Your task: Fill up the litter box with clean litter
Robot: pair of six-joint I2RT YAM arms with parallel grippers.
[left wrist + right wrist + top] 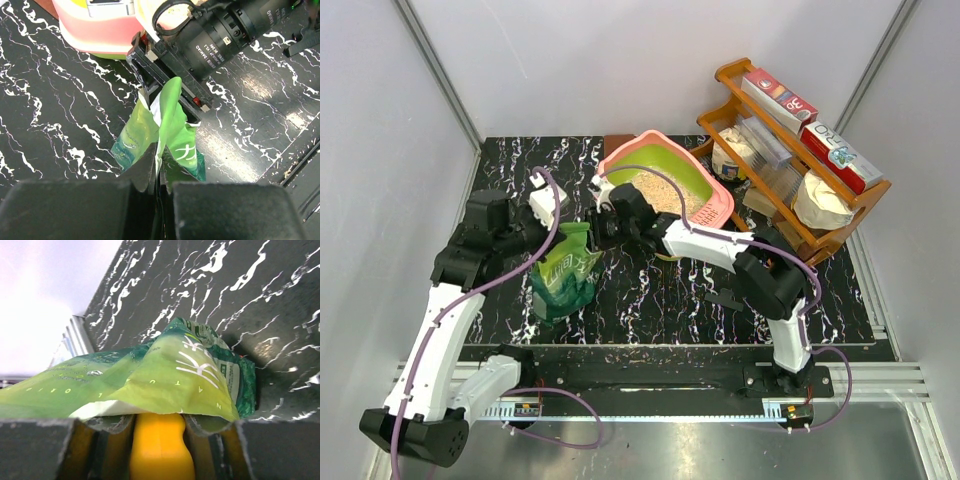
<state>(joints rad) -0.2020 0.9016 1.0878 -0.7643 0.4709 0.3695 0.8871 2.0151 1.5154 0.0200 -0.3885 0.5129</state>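
Observation:
The pink litter box (710,215) with lime-green inner walls stands at the back centre, and beige clean litter (665,190) lies in it. Its pink wall also shows in the left wrist view (95,30). A green bag (565,272) with white characters stands left of centre. My left gripper (160,162) is shut on the bag's top edge (167,107). My right gripper (159,427) is shut on the handle of a yellow-orange scoop (159,450). The scoop's front end is hidden inside the bag's mouth (165,375).
A brown wooden rack (800,150) with boxes and white bags stands at the back right, close to the litter box. The black marbled table (670,300) ends at a metal rail in front. The right arm (705,245) reaches leftward across the litter box's front.

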